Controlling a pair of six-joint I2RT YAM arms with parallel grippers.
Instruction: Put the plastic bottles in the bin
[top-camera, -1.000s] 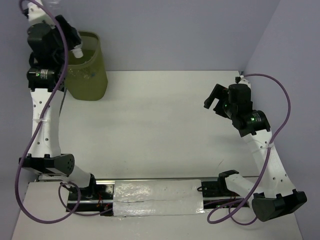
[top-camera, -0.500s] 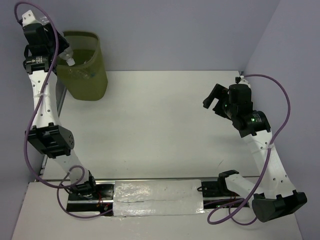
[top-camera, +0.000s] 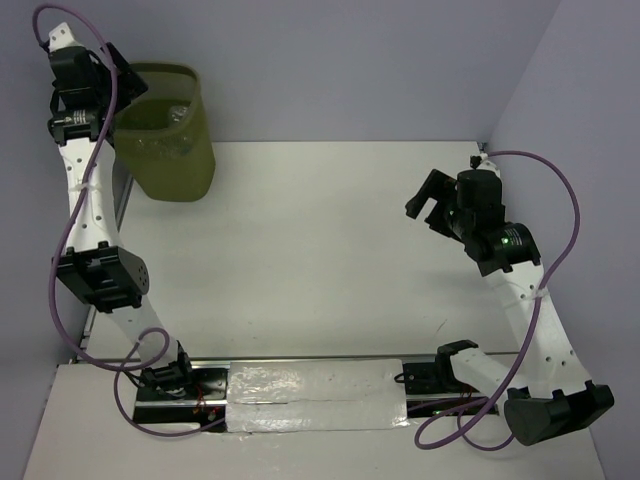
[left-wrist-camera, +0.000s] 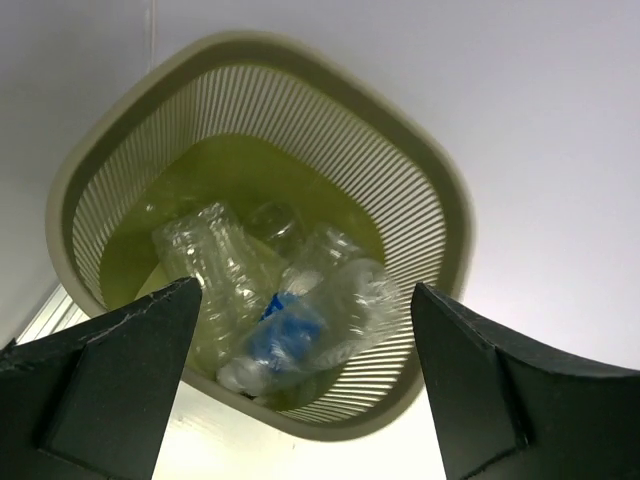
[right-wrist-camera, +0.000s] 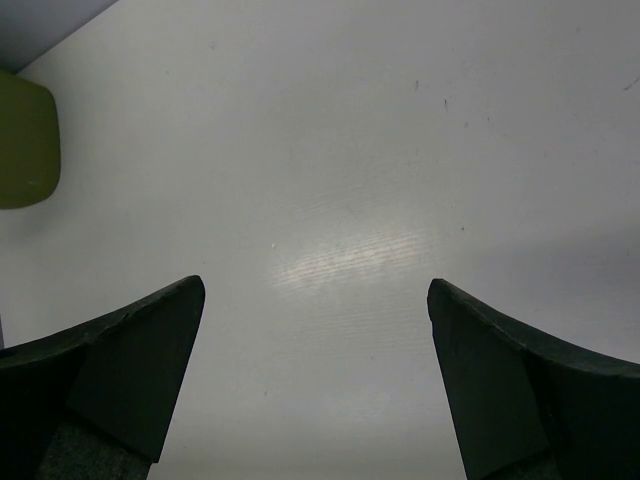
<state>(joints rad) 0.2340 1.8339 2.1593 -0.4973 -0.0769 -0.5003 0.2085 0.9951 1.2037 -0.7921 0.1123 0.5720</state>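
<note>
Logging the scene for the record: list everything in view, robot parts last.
bin: one, olive green, far left corner of the table
plastic bottles: at least four, clear, one with a blue label, piled inside the bin; exact count unclear
table: one, white, under the bin
silvery strip: one, near edge, between the arm bases
walls: pale lilac, behind and right
left arm: white and black, raised beside the bin; left fingers apart, empty, above the bin
right arm: white and black, right side; right fingers apart, empty

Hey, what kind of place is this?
Probably a robotics lab test cell: two arms bolted to a white table, bare walls around it, and an olive-green bin holding plastic bottles.
</note>
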